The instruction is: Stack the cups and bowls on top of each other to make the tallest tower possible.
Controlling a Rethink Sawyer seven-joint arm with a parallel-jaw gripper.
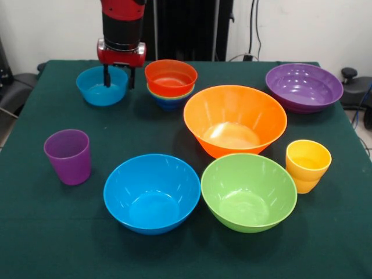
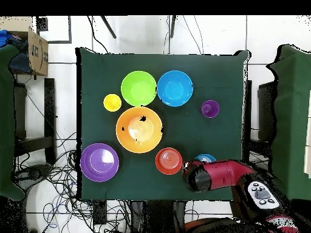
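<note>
At the far left corner, end effector: the red and black arm's end effector (image 1: 118, 77) hangs over the small light blue glossy plastic bowl (image 1: 102, 86), its two dark fingers parted, one dipping inside the bowl near its right rim, the other outside; it grips nothing yet.
Beside it, pile: a small red-orange plastic bowl (image 1: 171, 78) sits nested on other small bowls, a dark blue one (image 1: 170, 104) lowest; this is the tower so far, just right of the light blue bowl in the front view.
Step in hand: by my judgement, taking hold of the light blue bowl by its rim to add it to the pile.
Next move: fingers should straddle the rim wall, close, lift clear, then shift sideways over the red-orange bowl and lower squarely so the pile does not tip.
Farther out, large bowls: orange (image 1: 235, 120), blue (image 1: 151, 192), green (image 1: 249, 191) and wide shallow purple (image 1: 304, 86) stand apart on the green tabletop (image 1: 35, 232), untouched.
Cups: translucent purple tumbler (image 1: 68, 156) and stepped yellow tumbler (image 1: 307, 165) stand upright at opposite sides.
Overhead: the arm hides most of the light blue bowl (image 2: 205, 158).
</note>
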